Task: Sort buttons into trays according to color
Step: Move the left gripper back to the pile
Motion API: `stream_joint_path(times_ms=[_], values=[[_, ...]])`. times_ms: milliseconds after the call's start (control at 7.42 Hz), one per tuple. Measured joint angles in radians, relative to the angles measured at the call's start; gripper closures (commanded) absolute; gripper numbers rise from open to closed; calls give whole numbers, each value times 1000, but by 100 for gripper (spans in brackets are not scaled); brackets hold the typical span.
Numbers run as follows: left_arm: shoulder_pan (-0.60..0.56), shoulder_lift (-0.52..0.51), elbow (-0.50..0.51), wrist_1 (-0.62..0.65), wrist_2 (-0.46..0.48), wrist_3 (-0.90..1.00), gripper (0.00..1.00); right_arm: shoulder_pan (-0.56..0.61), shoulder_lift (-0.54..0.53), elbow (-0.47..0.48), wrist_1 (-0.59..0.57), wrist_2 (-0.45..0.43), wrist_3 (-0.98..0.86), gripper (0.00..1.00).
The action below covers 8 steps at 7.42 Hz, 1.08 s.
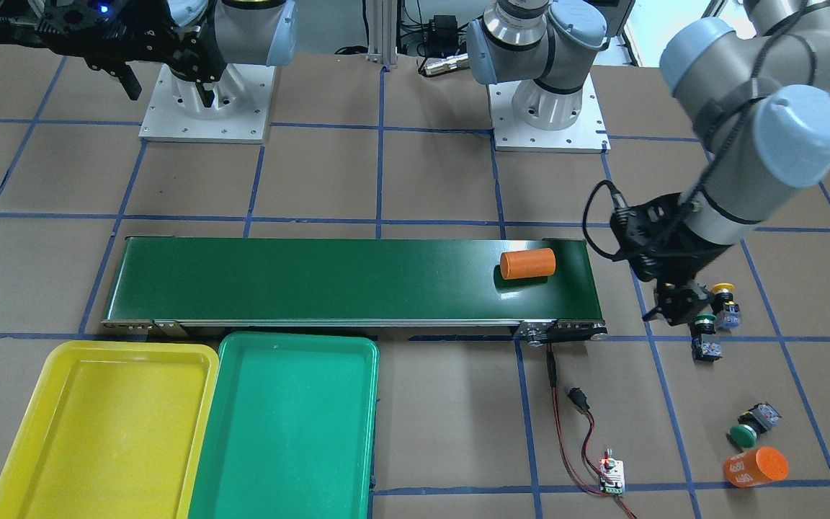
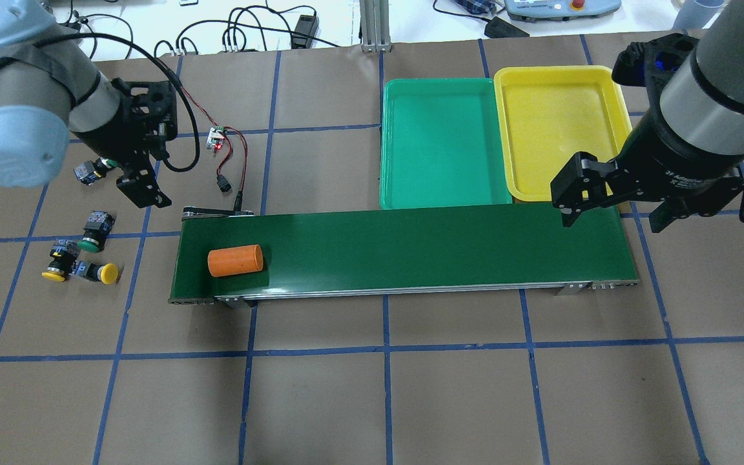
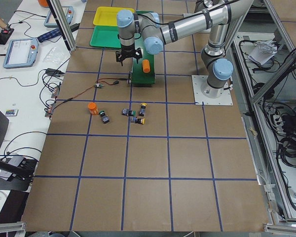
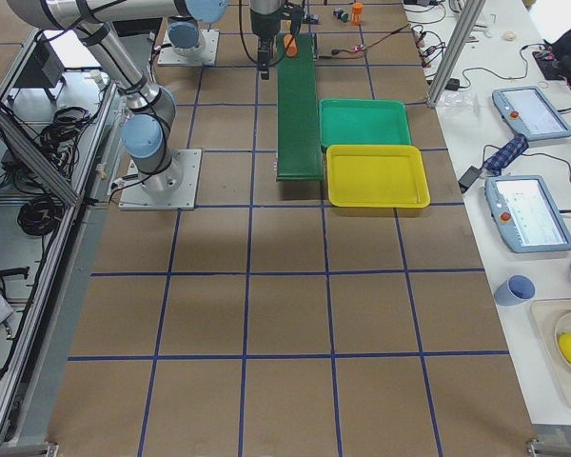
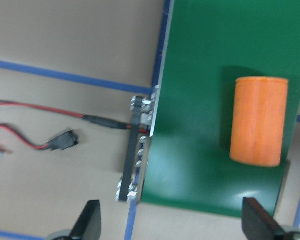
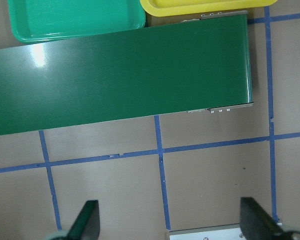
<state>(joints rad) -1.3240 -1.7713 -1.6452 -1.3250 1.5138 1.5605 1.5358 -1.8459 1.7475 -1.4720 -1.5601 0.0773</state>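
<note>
Overhead exterior shows brown table (image 2: 456, 400), blue tape grid (image 2: 456, 349).

**A:** Any legible text?

**B:** One bit. There's white print on the black body of the right hand (image 2: 612, 219). It starts "2F Adaptive"; the rest is too small to read.

**A:** And the orange cylinder (image 1: 756, 467) on the table (image 1: 415, 180), far left of the robot?

**B:** Dark characters on its side, too blurred to read. Nothing else is readable.

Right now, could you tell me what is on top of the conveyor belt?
Only an orange cylinder, on its side near the belt's end by the buttons. The patch under it is hidden.
</note>
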Motion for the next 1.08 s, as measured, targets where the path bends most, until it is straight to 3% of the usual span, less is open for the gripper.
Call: stream_joint_path(times_ms=[674, 1079], values=[[134, -399, 468, -55, -11, 126, 0, 0, -12, 4, 5, 6, -1, 0], [190, -583, 657, -57, 4, 144, 0, 1, -15, 5, 8, 7, 8, 0]])
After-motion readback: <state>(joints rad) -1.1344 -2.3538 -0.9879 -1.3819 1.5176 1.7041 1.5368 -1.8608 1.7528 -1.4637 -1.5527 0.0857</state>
